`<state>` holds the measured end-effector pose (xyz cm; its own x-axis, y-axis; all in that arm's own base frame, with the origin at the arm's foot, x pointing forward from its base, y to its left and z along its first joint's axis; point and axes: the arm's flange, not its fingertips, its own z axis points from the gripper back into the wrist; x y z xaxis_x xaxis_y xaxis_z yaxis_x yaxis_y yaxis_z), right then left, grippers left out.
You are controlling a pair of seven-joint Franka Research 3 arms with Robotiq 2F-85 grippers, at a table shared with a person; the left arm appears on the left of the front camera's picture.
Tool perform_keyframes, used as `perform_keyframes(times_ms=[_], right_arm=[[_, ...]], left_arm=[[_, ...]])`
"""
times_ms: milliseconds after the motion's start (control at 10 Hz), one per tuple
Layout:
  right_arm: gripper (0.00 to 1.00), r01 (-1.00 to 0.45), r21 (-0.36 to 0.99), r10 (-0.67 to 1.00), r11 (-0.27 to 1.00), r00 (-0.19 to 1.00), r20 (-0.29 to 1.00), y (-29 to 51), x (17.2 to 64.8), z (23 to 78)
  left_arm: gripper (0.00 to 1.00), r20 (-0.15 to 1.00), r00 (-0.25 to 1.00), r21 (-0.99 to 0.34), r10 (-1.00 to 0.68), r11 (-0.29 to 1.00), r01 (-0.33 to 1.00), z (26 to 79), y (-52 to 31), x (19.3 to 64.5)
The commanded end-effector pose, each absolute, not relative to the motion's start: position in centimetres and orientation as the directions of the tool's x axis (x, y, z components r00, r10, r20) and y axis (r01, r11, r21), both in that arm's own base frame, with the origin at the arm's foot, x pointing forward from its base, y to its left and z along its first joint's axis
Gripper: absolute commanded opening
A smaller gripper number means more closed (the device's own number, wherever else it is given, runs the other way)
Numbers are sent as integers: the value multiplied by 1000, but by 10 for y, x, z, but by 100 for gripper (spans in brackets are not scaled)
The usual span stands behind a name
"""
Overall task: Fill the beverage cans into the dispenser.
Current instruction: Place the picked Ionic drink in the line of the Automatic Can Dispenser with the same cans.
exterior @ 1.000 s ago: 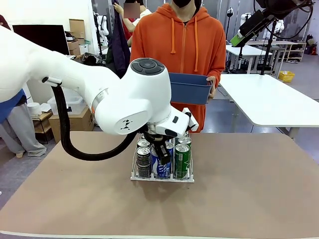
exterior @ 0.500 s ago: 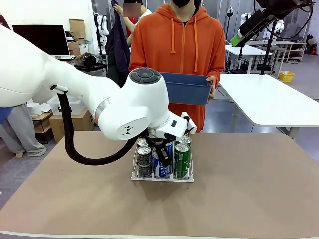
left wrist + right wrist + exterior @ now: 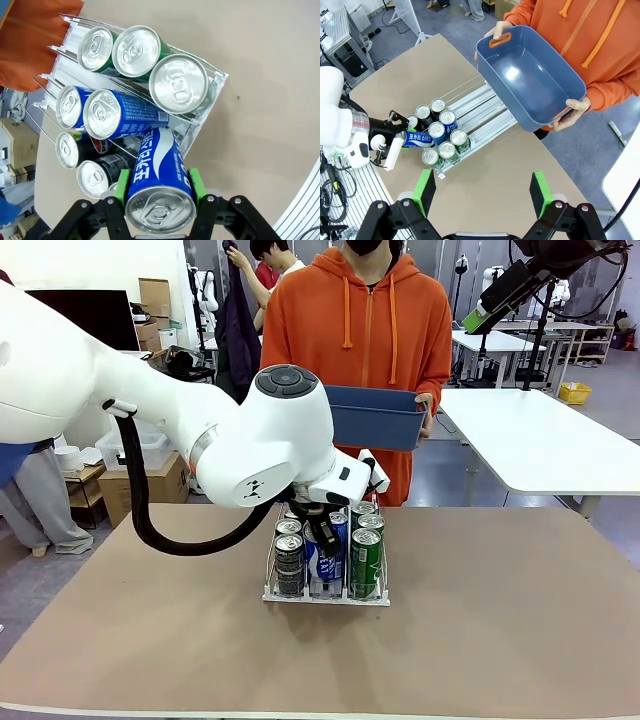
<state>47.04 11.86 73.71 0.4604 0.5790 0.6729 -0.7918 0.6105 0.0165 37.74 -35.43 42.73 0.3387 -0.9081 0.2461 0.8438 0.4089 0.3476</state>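
My left gripper [image 3: 159, 192] is shut on a blue beverage can [image 3: 157, 170] with white lettering, its green pads [image 3: 196, 183] pressed on both sides. The can hangs tilted at the front end of the middle lane of the dispenser [image 3: 219, 80]. That wire rack holds three green cans [image 3: 177, 82] in one lane, two blue cans [image 3: 107, 114] in the middle and dark cans [image 3: 95, 176] in the third. In the front view the left gripper [image 3: 322, 533] sits over the dispenser [image 3: 325, 598] at the table's centre. My right gripper [image 3: 482, 194] hovers high above, open and empty.
A person in an orange hoodie stands at the far side holding an empty blue bin [image 3: 375, 418] in both hands, above and behind the dispenser. The brown table [image 3: 500, 620] has free room on both sides of the rack. The left arm's bulky elbow [image 3: 270, 440] looms over the table's middle.
The left arm's elbow has risen a little and swung slightly back. The blue can stays in its grip at the rack's front. The right gripper has not changed.
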Motion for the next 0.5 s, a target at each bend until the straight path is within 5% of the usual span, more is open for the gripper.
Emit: perform_keyframes(times_ms=[0,400], right_arm=[[100,-793,15,582,609,459,671,118,470,736],[100,-793,15,582,609,459,671,118,470,736]], left_arm=[[57,280,330,400,-902,422,814,424,-359,405],[57,268,331,366,-905,413,834,406,-365,413]])
